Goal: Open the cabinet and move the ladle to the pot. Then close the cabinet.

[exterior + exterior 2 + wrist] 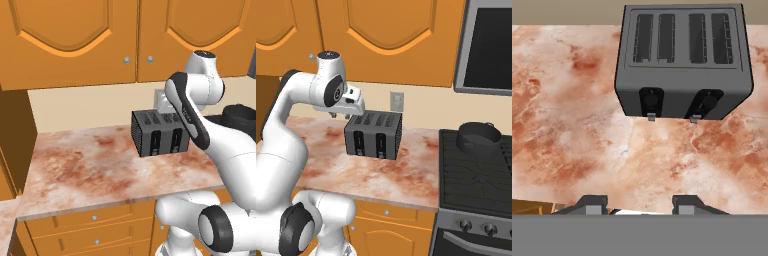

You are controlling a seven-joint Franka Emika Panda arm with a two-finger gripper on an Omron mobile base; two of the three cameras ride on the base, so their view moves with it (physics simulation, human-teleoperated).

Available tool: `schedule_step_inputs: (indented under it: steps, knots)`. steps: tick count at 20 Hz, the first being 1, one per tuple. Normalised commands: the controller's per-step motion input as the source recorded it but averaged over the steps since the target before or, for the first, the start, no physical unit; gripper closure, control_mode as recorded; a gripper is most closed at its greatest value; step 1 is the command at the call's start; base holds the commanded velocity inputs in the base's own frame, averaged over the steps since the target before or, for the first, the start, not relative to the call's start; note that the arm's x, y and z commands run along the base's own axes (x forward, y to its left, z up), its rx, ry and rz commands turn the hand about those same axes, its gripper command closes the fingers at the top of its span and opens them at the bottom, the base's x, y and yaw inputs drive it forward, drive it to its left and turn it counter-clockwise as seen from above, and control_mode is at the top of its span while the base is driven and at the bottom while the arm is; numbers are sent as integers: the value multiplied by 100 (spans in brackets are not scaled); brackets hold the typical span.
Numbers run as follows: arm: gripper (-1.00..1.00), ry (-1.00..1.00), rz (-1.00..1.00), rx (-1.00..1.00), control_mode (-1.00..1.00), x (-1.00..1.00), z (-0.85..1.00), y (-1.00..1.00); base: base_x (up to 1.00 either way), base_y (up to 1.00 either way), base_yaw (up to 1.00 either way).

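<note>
Gripper (639,206) above the counter (572,140), seen from the hand camera: the two dark fingertips (592,204) stand apart with a clear gap between them, counter surface showing in the gap. Nothing lies between them and they touch nothing. In the right base view the gripper (338,115) hangs under the white hand, just left of the toaster (374,134) and above the counter (406,170).

The toaster (684,65) serves as landmark: a black four-slot unit with two front levers, standing on the marbled reddish counter against the back wall. In the hand view it sits beyond the fingertips, well apart from them. No brand, label or readable writing shows on it, nor on any other surface.

The cabinet (125,40) hangs on the wall above the toaster; both arched-panel doors are shut, their two silver knobs (126,60) side by side at the meeting edge. The ladle cannot be seen with the doors shut.

The pot (479,136), short, round and dark, stands on the stove (476,175) to the right of the toaster, well apart from it and from the gripper. In the left base view its dark edge (240,116) shows behind the arm. A wall outlet (397,101) sits just above and behind the toaster. Drawers (90,225) run below the counter (90,165).
</note>
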Motion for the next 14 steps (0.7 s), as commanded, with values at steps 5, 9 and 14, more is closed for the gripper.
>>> schedule_step_inputs:
  steps: [5, 9, 14]
  knots:
    - [-100, -5, 0, -3, -100, -12, -1, 12, 0, 0, 0]
    - [-100, -1, 3, -14, -100, -14, 0, 54, 0, 0, 0]
    - [-100, -2, 1, -16, -100, -10, 15, 63, 0, 0, 0]
